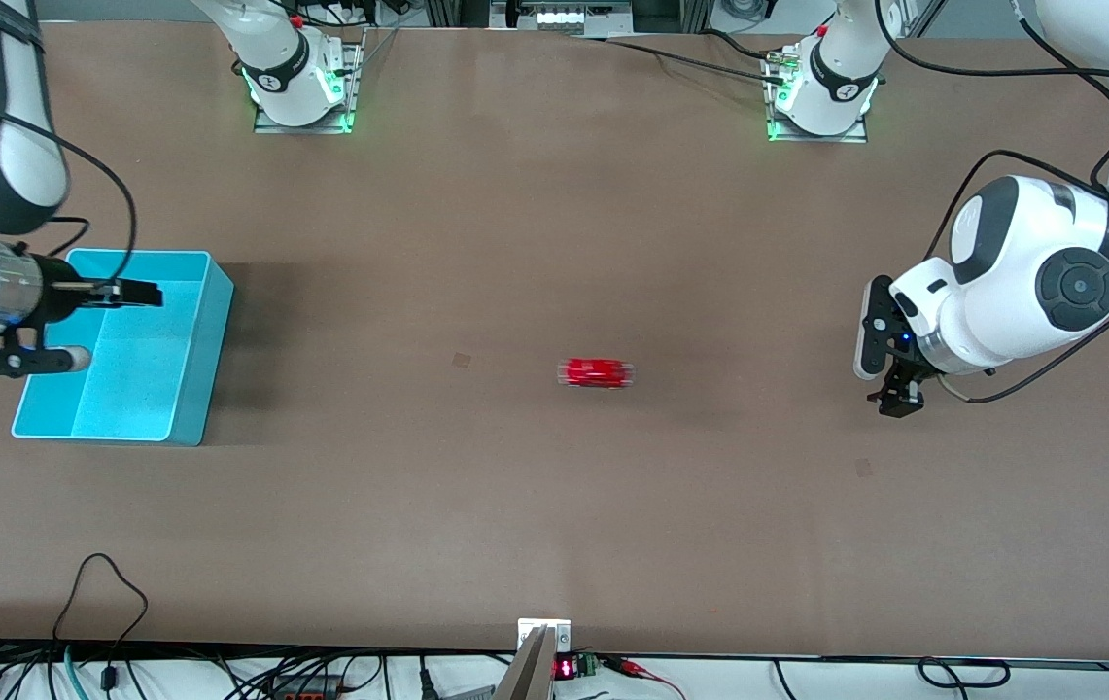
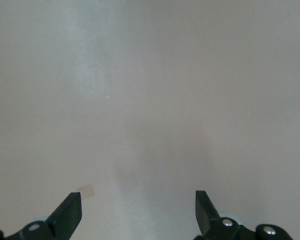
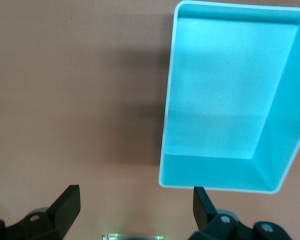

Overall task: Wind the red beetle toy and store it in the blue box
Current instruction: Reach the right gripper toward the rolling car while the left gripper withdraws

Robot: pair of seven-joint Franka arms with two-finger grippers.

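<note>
Red and glossy, the red beetle toy (image 1: 596, 373) lies alone on the bare brown table (image 1: 535, 224) near its middle, its long axis running along the table from one arm's end toward the other; its outline is smeared, so finer detail cannot be read. It sits between the two grippers, somewhat closer to the left gripper (image 1: 896, 401) than to the right one. That left gripper hangs high over bare table toward the left arm's end, wrist bent downward, fingers (image 2: 70, 212) spread apart and holding nothing (its wrist view shows only tabletop). The right gripper (image 1: 131, 292) is over the blue box (image 1: 214, 326), which stands empty toward the right arm's end, well apart from the toy; its fingers (image 3: 65, 205) are likewise parted and empty. Judgement: the left arm is better placed to reach, moving toward the table's middle and closing across the toy's short width.
</note>
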